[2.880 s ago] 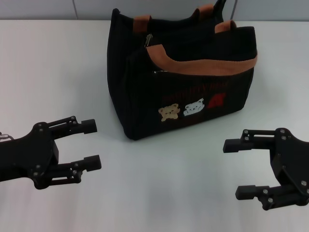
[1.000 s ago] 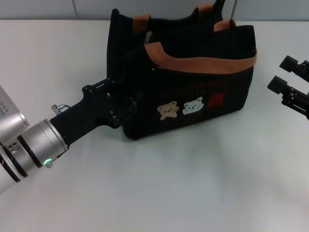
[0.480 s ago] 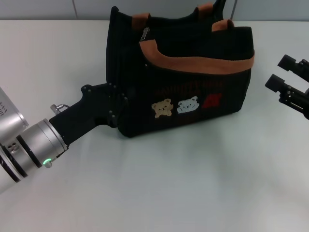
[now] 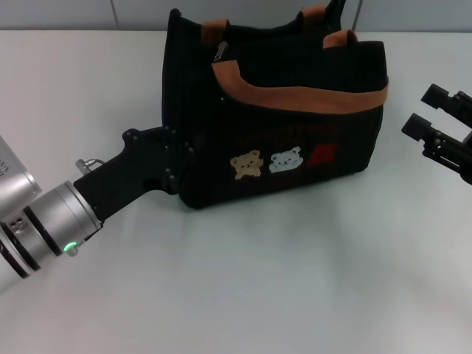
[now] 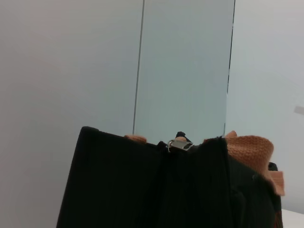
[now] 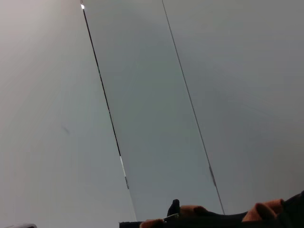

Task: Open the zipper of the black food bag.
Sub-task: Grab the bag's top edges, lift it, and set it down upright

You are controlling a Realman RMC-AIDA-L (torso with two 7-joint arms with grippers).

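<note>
The black food bag (image 4: 295, 125) stands upright at the back middle of the table, with an orange-brown band, bear patches and a red patch on its front. The silvery pull of the zipper (image 4: 221, 51) sits at the left end of the mouth; the rest of the zipper is hidden behind the front wall. My left gripper (image 4: 179, 161) is clamped on the bag's left side wall, low down. My right gripper (image 4: 426, 110) hovers open to the right of the bag, clear of it. The left wrist view shows the bag (image 5: 156, 190) close up with the pull (image 5: 179, 145) on top.
The white table (image 4: 280, 280) stretches out in front of the bag. A pale panelled wall (image 4: 74, 13) runs behind it. In the right wrist view only the bag's top edge and handles (image 6: 266, 211) show below the wall.
Since 2.9 s ago both arms left the front of the table. The left gripper reached the bag's left side and closed on it; the bag shifted slightly left. The right gripper moved toward the back of the table.
</note>
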